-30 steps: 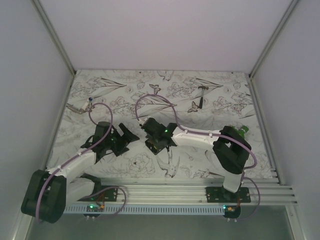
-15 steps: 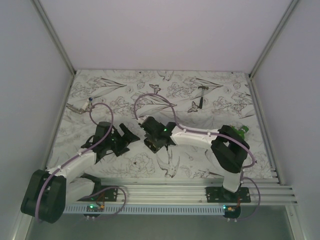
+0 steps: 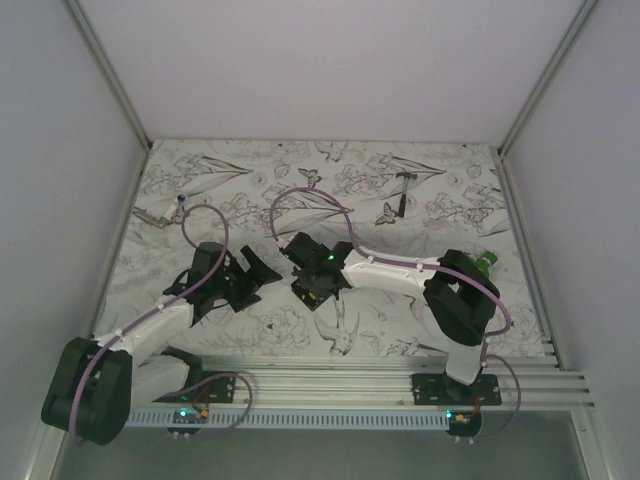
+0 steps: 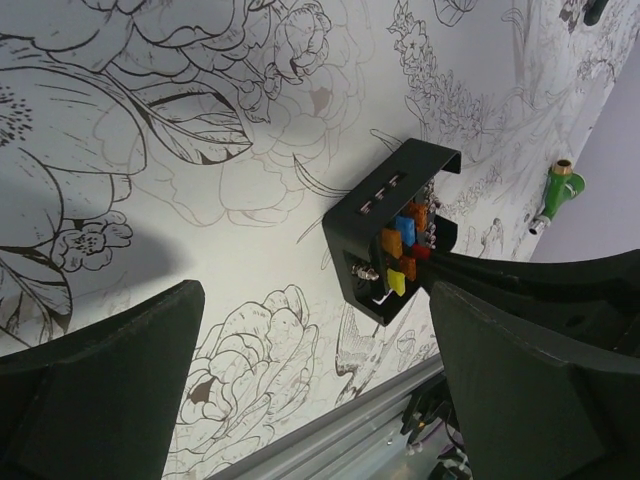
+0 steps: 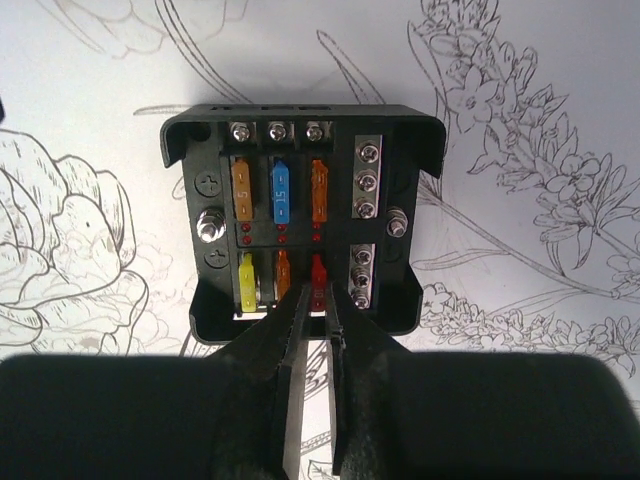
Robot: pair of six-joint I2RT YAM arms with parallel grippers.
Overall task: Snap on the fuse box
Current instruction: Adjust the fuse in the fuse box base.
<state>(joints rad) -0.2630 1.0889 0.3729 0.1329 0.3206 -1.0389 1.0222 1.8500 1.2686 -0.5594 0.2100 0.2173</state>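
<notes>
The fuse box [image 5: 300, 238] is a black open box lying on the flower-print cloth, with yellow, orange, blue and red fuses in two rows. It also shows at mid-table in the top view [image 3: 316, 290] and in the left wrist view [image 4: 385, 240]. My right gripper [image 5: 317, 297] points down at its near edge, jaws a narrow slit apart, tips flanking the red fuse [image 5: 318, 270] in the lower row. My left gripper [image 4: 315, 300] hovers wide open just left of the box [image 3: 262, 272], holding nothing.
A small dark hammer [image 3: 404, 190] lies at the back right of the cloth. A green object [image 3: 484, 263] sits by the right arm's elbow. A small metal tool [image 3: 160, 213] lies at the far left. An aluminium rail [image 3: 380, 385] runs along the near edge.
The right gripper's jaws, pressed together before, have parted by a thin gap over the fuse box. Both arms have barely shifted.
</notes>
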